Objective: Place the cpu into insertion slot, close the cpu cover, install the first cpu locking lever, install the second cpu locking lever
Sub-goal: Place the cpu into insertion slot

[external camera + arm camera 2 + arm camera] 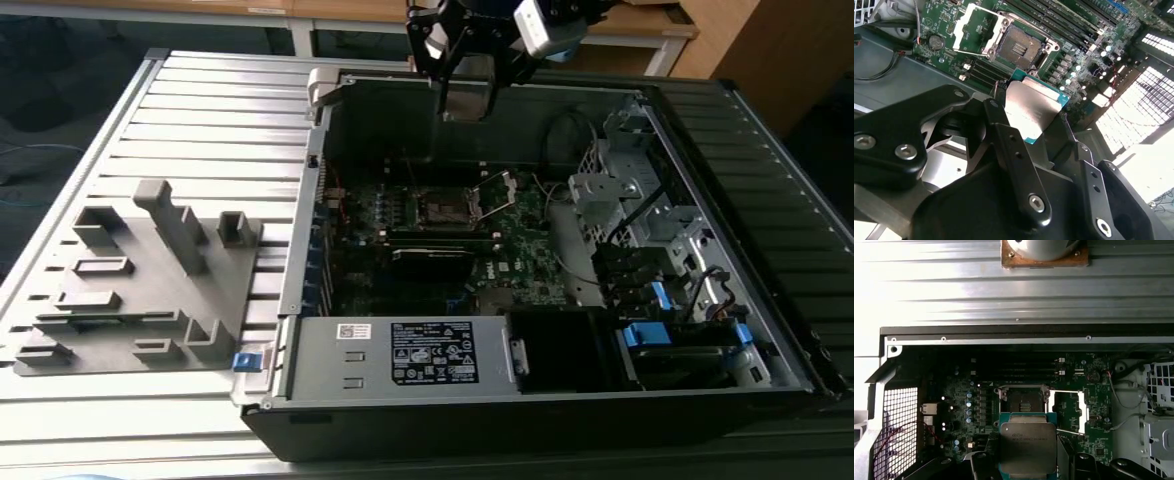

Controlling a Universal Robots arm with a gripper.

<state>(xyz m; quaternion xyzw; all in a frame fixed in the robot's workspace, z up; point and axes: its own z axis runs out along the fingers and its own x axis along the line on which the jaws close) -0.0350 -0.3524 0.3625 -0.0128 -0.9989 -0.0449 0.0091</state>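
Observation:
My gripper (463, 100) hangs above the far rim of the open computer case, shut on the cpu (1029, 107), a flat square chip with a silver-grey top and a green edge. In both wrist views the chip sits between the black fingers (999, 107), well above the motherboard. The insertion slot (1021, 397) lies open and bare on the board, also seen in the exterior view as the insertion slot (441, 207). The cpu cover (1068, 410), a thin silvery frame, is swung open beside the slot; it shows as the cpu cover (976, 30) in the second wrist view.
A power supply with a white label (434, 352) fills the case's near side. Blue-tabbed drive bays (647, 335) and cables sit at the exterior view's right. Memory sticks (434, 240) lie just in front of the slot. A grey fixture block (140, 280) stands on the slatted table.

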